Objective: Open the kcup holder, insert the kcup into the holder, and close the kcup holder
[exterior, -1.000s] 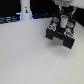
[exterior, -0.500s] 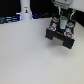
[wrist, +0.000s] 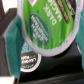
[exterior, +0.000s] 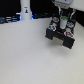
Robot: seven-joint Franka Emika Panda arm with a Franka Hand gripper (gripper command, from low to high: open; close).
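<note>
Claw (exterior: 62,11) closed on the pod (wrist: 47,22), its green lid filling the wrist view, directly above the open black drawer box (exterior: 62,34) at the exterior view's right; best lowered straight and centred over 1 free slot before releasing.

gripper (exterior: 62,16) cut off by exterior frame top, jaws unreadable. kcup (wrist: 49,24) cropped in wrist view. kcup holder (exterior: 62,34) pods blurred.
</note>
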